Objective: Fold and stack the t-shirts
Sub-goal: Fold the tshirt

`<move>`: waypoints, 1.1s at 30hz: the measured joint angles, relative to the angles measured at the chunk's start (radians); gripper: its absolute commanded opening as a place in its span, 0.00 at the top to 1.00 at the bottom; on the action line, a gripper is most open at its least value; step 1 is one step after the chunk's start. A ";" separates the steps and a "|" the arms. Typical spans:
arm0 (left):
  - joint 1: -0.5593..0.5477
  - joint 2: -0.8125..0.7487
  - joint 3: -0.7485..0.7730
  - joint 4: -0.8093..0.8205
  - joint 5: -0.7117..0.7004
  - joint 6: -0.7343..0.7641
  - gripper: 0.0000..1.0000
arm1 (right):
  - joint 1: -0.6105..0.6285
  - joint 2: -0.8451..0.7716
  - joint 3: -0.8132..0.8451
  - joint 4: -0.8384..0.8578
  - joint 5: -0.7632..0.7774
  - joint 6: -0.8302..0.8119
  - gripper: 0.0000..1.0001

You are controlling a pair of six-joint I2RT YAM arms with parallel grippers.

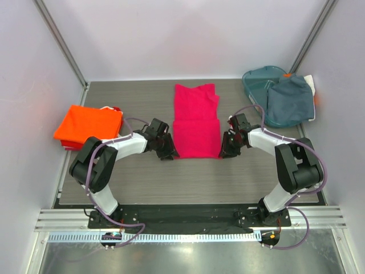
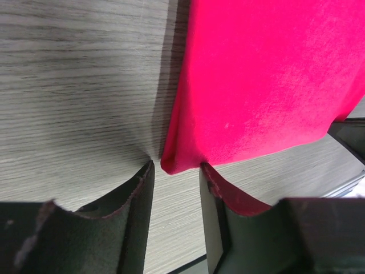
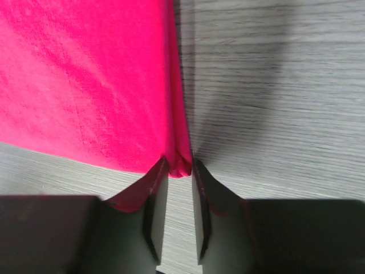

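Both arms are down at the near end of the magenta tee, which lies in the middle of the tabletop as a long narrow strip running away from the robot, sides already turned in. The orange tee sits folded to a rectangle off on the left. A grey-blue tee is draped over the teal basket at the far right, not yet dealt with.

On to the corners. The right claw is pinching its near corner: the cloth is bunched into a tight nub between the two tips, with only a slim gap behind them. The left claw sits wider. Its jaws are spread around the other near corner, one finger against the fold and the other just beside it, and the rounded corner does not look squeezed yet.

So this reads as the grasp ahead of the crosswise fold. The next move calls for the left claw to close fully on its corner. Then both arms would lift together, level, and carry the near folded edge over towards the far collar end. A one-sided grip would skew the strip and spoil the neat long edges.
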 measured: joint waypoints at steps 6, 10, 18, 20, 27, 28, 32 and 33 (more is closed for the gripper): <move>-0.005 0.008 0.002 0.000 -0.006 -0.008 0.69 | 0.006 0.013 0.005 0.002 -0.014 -0.009 0.93; -0.011 0.009 0.002 0.002 -0.019 -0.024 0.70 | 0.008 0.013 0.005 0.002 -0.015 -0.009 0.94; -0.024 0.024 0.008 0.012 -0.047 -0.049 0.95 | 0.018 0.013 0.005 0.005 -0.016 -0.007 0.96; -0.026 0.026 0.009 0.014 -0.050 -0.050 1.00 | 0.021 0.013 0.005 0.005 -0.018 -0.006 0.96; -0.031 0.009 0.000 0.011 -0.065 -0.048 1.00 | 0.024 -0.033 -0.015 0.004 -0.020 0.000 0.99; -0.032 -0.003 -0.009 0.006 -0.070 -0.046 1.00 | 0.024 -0.051 -0.022 0.001 -0.022 0.003 0.99; -0.040 -0.079 -0.042 -0.054 -0.085 -0.042 1.00 | 0.025 -0.138 -0.055 -0.013 -0.038 0.014 0.99; -0.048 -0.096 -0.044 -0.067 -0.087 -0.041 1.00 | 0.026 -0.169 -0.064 -0.018 -0.044 0.017 0.99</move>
